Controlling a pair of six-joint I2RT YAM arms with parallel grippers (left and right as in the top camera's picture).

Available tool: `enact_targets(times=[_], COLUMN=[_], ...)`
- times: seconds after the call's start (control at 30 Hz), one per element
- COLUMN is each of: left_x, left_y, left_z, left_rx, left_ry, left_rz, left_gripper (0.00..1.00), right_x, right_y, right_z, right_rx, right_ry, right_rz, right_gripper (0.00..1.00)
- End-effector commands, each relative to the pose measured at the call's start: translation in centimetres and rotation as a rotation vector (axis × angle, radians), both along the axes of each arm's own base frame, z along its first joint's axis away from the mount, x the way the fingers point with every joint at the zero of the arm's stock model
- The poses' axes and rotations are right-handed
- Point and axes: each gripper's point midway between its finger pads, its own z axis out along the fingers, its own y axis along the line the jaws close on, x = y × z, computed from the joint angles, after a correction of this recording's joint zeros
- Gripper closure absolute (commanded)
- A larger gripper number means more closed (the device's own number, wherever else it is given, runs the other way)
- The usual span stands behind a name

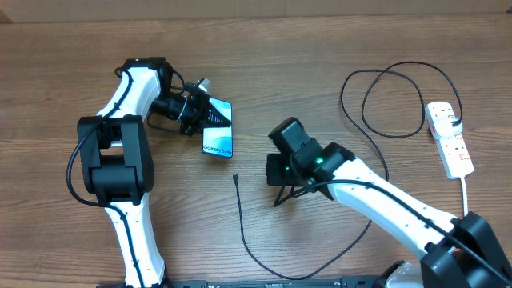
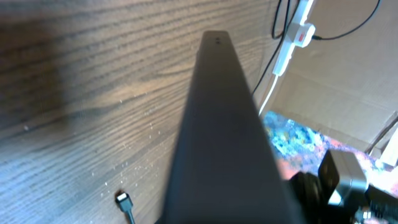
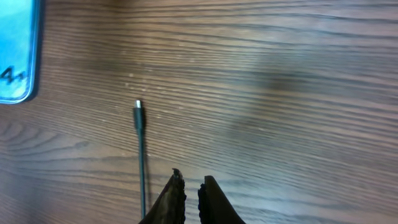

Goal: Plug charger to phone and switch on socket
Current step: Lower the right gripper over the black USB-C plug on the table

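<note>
The phone [image 1: 217, 128], with a light blue screen and "Galaxy" text, lies tilted left of centre. My left gripper [image 1: 196, 112] is shut on its middle. In the left wrist view the phone's dark edge [image 2: 224, 137] fills the middle and hides the fingers. The charger is a thin black cable whose tip [image 1: 236, 178] lies loose on the table below the phone; it also shows in both wrist views [image 2: 122, 200] [image 3: 137, 107]. My right gripper [image 1: 276, 180] [image 3: 191, 185] is shut and empty, just right of the cable. The white socket strip [image 1: 450, 138] lies at the far right.
The black cable [image 1: 264, 268] loops along the front edge and up to the socket strip, with a large loop [image 1: 384, 100] at the back right. A corner of the phone [image 3: 15, 50] shows top left in the right wrist view. The strip's white cord [image 1: 465, 196] trails toward the front.
</note>
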Motion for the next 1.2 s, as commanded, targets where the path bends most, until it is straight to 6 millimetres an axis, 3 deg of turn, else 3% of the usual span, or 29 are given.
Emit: enact_targets(times=[0.0,0.2,0.4,0.63,1.17], left_x=[0.2,1.5,2.0,1.8,1.7], left_y=[-0.2,1.4,3.3,4.8,4.8], left_z=[0.5,0.2,0.7,0.8,0.7], left_rx=[-0.009,0.004,-0.035,-0.039,-0.033], left_ry=[0.032,0.036,-0.010,-0.028,-0.021], left_rz=[0.032,0.101,0.122,0.130,0.127], left_gripper=[0.96,0.96,0.96,0.96,0.96], right_x=[-0.2,-1.5,-1.3,-0.8,-0.2], right_y=[1.6,4.6,5.3,6.6,7.3], right_z=[-0.7,-3.6,-5.8,-5.2,-4.8], right_rx=[-0.006,-0.015,-0.030,0.022,-0.028], right_ry=[-0.016,-0.001,0.006,-0.025,-0.146], right_rz=[0.021,0.083,0.108,0.131,0.175], right_gripper=[0.91,0.83,0.69,0.66,0.67])
